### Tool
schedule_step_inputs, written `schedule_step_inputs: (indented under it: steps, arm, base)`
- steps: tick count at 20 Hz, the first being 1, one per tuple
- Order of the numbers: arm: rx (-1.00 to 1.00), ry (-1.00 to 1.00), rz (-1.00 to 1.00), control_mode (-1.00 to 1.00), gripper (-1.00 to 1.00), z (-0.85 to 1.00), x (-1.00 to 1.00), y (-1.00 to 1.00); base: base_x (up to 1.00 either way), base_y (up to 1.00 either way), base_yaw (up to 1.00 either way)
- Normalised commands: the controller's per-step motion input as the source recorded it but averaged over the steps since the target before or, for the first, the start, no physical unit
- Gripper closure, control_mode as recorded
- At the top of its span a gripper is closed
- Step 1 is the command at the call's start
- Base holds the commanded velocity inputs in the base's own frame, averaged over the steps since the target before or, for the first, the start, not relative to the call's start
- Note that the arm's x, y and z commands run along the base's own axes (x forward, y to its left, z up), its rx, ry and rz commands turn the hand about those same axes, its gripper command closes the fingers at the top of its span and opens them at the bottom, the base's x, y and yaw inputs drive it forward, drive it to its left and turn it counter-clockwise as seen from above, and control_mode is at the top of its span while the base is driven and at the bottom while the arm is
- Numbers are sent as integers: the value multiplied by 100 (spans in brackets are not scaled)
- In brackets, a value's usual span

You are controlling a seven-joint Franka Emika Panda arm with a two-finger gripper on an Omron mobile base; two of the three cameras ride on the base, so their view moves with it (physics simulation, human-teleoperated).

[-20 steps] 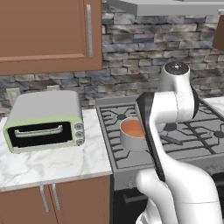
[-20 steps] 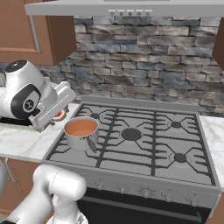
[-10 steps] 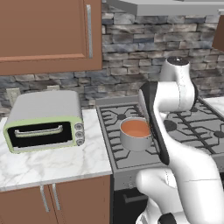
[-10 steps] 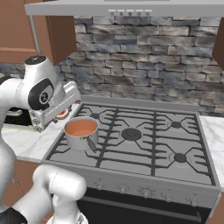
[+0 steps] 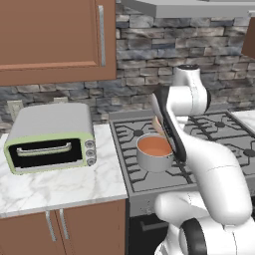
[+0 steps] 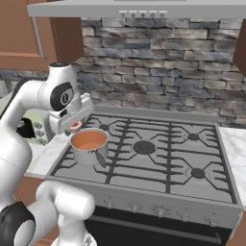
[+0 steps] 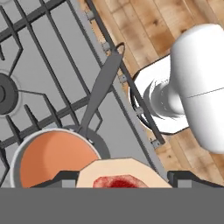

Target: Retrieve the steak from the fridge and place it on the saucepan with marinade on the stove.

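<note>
My gripper (image 6: pixel 72 126) is shut on the steak (image 7: pixel 118 175), a flat red piece with a pale rim that lies between the two finger tips. It hangs just above the far left rim of the saucepan (image 6: pixel 90 144), which stands on the front left burner of the stove (image 6: pixel 158 158). The marinade (image 7: pixel 54 159) lies as a smooth orange disc in the pan, and the dark handle (image 7: pixel 103 85) points toward the stove's front edge. From the left base view the steak (image 5: pixel 157 124) peeks out behind the saucepan (image 5: pixel 154 152). The fridge is out of view.
A pale-green toaster oven (image 5: pixel 50 137) sits on the marble counter (image 5: pixel 60 184) left of the stove (image 5: pixel 214 134). Brown wall cabinets (image 5: pixel 50 40) hang above it, and a grey hood (image 6: pixel 139 7) spans the range. Black grates cover the other burners.
The arm has swung toward the stove, carrying the gripper and the steak a little closer over the saucepan's rim. The saucepan has stayed put.
</note>
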Motion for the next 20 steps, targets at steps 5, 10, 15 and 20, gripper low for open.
schedule_step_inputs:
  steps: [5,10,15,20]
  arm:
    - [0,6,2,-100,100,-21,34,0]
    - [0,2,1,-100,100,-32,30,0]
    - [0,0,0,-100,100,-41,26,0]
    - [0,0,0,-100,100,-14,27,0]
  base:
    - [0,0,0]
    - [0,0,0]
    - [0,0,0]
    - [0,0,0]
